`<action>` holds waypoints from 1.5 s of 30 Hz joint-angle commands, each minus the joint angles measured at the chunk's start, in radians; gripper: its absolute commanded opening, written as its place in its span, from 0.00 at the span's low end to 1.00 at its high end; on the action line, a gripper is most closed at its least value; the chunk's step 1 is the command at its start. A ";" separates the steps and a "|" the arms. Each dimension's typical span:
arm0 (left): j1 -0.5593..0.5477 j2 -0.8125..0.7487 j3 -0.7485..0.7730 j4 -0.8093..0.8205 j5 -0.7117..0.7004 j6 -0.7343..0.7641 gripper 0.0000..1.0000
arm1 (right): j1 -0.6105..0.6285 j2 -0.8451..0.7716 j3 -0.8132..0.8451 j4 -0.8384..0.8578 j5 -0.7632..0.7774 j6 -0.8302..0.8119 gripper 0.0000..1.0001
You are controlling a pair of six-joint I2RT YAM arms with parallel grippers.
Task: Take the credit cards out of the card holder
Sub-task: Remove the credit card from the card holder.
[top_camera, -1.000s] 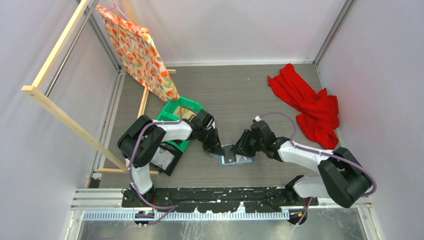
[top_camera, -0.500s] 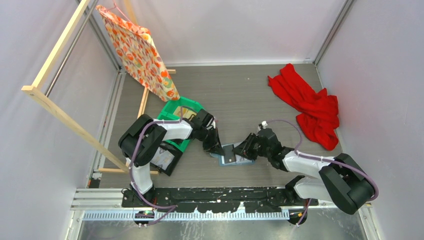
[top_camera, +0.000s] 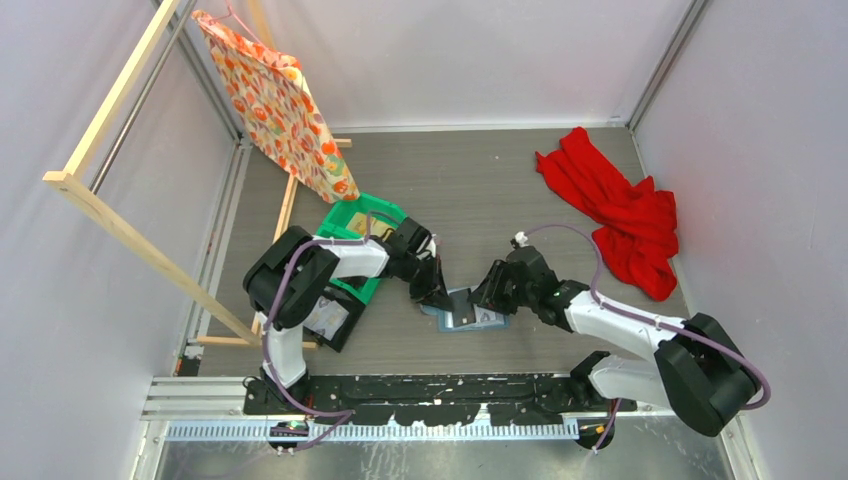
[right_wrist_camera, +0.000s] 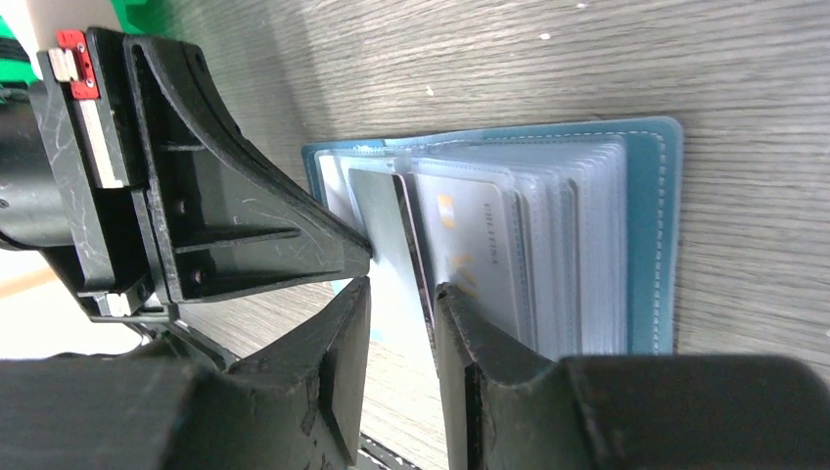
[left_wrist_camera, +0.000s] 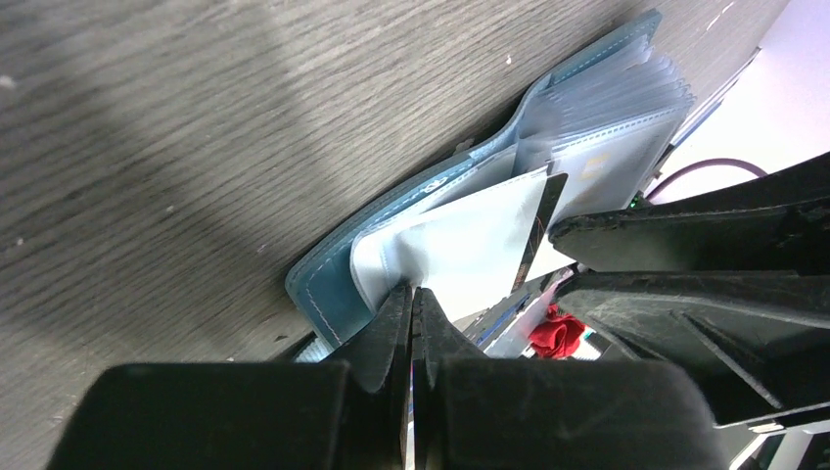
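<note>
The grey wood-grain tabletop (top_camera: 480, 190) carries a wooden rack (top_camera: 110, 225) along its left side, with an orange-patterned cloth (top_camera: 285, 105) hanging from the rack's far end. A crumpled red cloth (top_camera: 620, 215) lies at the far right. A green bin (top_camera: 365, 215) sits near the left arm (top_camera: 330, 265). The right arm (top_camera: 620, 320) reaches in from the other side, so both meet over the near middle of the tabletop. There the blue-teal card holder (right_wrist_camera: 646, 225) lies open and flat, its stack of clear sleeves (right_wrist_camera: 577, 245) fanned across the inner face. The left pincer (left_wrist_camera: 411, 299) has its fingers pressed together, and its tip rests at the edge of the holder's pale left-hand sleeve. The right pincer (right_wrist_camera: 401, 294) stands narrowly apart, one finger on each side of a pale credit card (right_wrist_camera: 382, 225) with a dark edge that juts out of the sleeves. Whether those fingers actually pinch the card I cannot tell from these views. A second credit card (right_wrist_camera: 480, 245), whitish with a small orange mark, sits tucked inside the sleeve just beside it.
</note>
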 commanded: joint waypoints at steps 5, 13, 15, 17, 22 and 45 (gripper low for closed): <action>-0.016 0.098 -0.033 -0.099 -0.196 0.102 0.01 | 0.052 0.090 0.006 -0.111 0.074 -0.113 0.38; -0.012 0.124 -0.035 -0.109 -0.205 0.148 0.01 | 0.067 0.058 -0.005 -0.147 0.122 -0.110 0.38; -0.011 0.109 -0.055 -0.081 -0.198 0.143 0.01 | 0.066 0.049 -0.012 -0.143 0.115 -0.108 0.38; -0.011 0.087 -0.071 -0.067 -0.195 0.135 0.01 | 0.067 0.044 -0.024 -0.118 0.087 -0.100 0.39; -0.011 0.028 -0.073 -0.109 -0.221 0.151 0.01 | 0.066 0.022 -0.092 0.036 -0.007 -0.023 0.41; -0.011 -0.232 -0.150 -0.170 -0.337 0.066 0.65 | 0.067 0.037 -0.075 0.002 0.104 0.000 0.40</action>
